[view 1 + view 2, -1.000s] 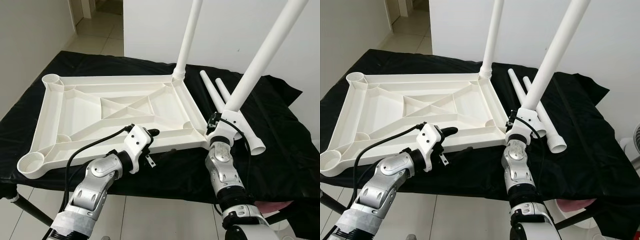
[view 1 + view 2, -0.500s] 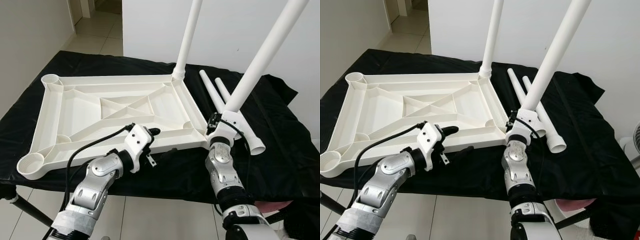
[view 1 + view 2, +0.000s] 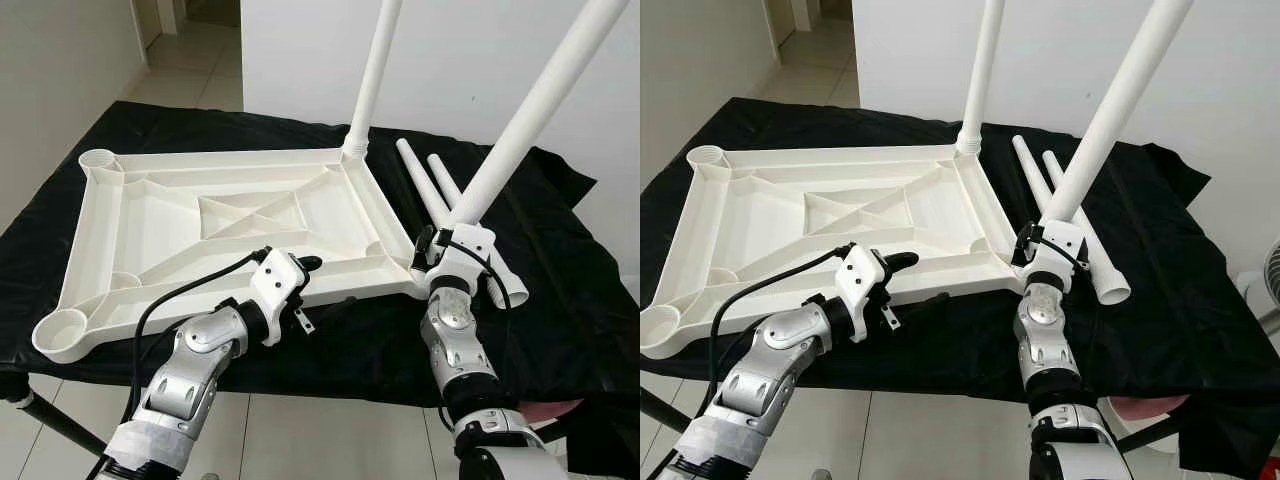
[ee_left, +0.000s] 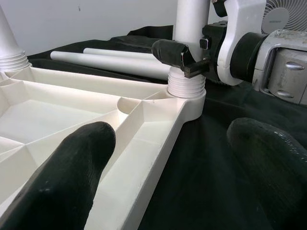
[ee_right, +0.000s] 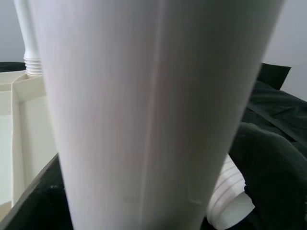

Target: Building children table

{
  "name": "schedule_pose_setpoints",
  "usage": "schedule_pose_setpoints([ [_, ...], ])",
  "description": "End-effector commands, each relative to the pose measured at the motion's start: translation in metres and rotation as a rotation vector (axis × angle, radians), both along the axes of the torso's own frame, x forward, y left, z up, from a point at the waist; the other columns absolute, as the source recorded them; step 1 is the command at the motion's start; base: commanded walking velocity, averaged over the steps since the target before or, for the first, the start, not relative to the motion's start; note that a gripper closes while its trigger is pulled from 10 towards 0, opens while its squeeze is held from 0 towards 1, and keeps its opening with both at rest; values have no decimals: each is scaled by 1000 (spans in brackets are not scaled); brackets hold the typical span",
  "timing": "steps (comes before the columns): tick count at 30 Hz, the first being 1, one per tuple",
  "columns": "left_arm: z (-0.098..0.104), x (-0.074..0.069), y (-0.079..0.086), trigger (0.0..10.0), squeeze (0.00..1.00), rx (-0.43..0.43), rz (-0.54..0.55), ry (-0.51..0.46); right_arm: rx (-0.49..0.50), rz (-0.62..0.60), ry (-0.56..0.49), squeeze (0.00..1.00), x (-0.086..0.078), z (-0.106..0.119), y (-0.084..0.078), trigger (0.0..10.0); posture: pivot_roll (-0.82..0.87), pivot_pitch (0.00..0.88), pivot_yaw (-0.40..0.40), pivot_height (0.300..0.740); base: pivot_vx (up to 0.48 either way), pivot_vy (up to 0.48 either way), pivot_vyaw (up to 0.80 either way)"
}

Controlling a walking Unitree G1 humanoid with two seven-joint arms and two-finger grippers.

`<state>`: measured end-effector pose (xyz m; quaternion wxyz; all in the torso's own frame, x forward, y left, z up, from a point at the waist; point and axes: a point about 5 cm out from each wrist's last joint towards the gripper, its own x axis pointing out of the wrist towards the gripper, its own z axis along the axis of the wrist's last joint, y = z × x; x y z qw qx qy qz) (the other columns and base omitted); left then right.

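Left eye view looks down on a counter [image 3: 560,260] draped in black cloth, set against a white wall, with pale floor tiles running off toward a doorway at the far left. An upturned white tabletop [image 3: 215,225] lies flat on the cloth, ribbed underside up, its long axis running left to right. One leg [image 3: 372,75] stands upright in the far right corner socket. A second leg [image 3: 530,110] sits in the near right corner, leaning up and to the right, and the right hand [image 4: 184,60] is open around its base just above the threaded collar. Two spare legs [image 3: 440,195] lie side by side on the cloth beyond, pointing away. The left hand [image 3: 310,285] straddles the tabletop's near rim, fingers [image 4: 72,177] spread wide.
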<state>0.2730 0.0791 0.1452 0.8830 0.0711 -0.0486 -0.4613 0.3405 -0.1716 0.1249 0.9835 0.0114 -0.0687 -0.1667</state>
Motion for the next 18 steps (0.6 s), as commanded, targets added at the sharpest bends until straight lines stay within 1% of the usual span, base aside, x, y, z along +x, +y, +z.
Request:
schedule_pose_setpoints([
  [1, 1, 1, -3, 10000, 0, -4, 13, -5, -8, 6, 16, 1000, -1, -4, -7, 10000, 58, 1, -84, 740, 0, 0, 0],
  [2, 1, 1, -3, 10000, 0, -4, 13, -5, -8, 6, 16, 1000, -1, -4, -7, 10000, 58, 1, -84, 740, 0, 0, 0],
  [3, 1, 1, -3, 10000, 0, -4, 12, -6, -9, 37, 13, 0, -1, -4, -7, 10000, 56, 0, -83, 740, 0, 0, 0],
  [4, 1, 1, -3, 10000, 0, -3, 11, -5, -7, 100, 4, 0, 0, -3, -5, 10000, 54, 0, -83, 740, 0, 0, 0],
  [7, 1, 1, -3, 10000, 0, -3, 10, -5, -5, 130, -2, 0, 1, -2, -4, 10000, 54, 0, -83, 740, 0, 0, 0],
  [8, 1, 0, -3, 10000, 0, -3, 9, -5, -8, 175, -3, 0, 1, -2, -3, 10000, 52, 0, -81, 740, 0, 0, 0],
  [9, 1, 0, -3, 10000, 0, -3, 9, -5, -8, 175, -3, 0, 1, -2, -3, 10000, 52, 0, -81, 740, 0, 0, 0],
  [11, 1, 0, -4, 10000, 0, -2, 5, -5, -15, 268, 3, 0, 2, -2, -2, 10000, 52, 0, -81, 740, 0, 0, 0],
  [12, 1, 0, -4, 10000, 0, -2, 5, -5, -15, 268, 3, 0, 2, -2, -2, 10000, 52, 0, -81, 740, 0, 0, 0],
  [15, 1, -1, -6, 10000, 0, -1, -6, -1, -75, 396, 11, 0, 1, 1, -9, 10000, 49, 8, -79, 740, 0, 0, 0],
  [17, 0, -2, -7, 10000, 0, -1, -11, 2, -105, 450, 6, 0, 1, 4, -11, 10000, 48, 13, -77, 740, 0, 0, 0],
  [18, 0, -2, -7, 10000, 0, -1, -11, 2, -105, 450, 6, 0, 1, 4, -11, 10000, 48, 13, -77, 740, 0, 0, 0],
])
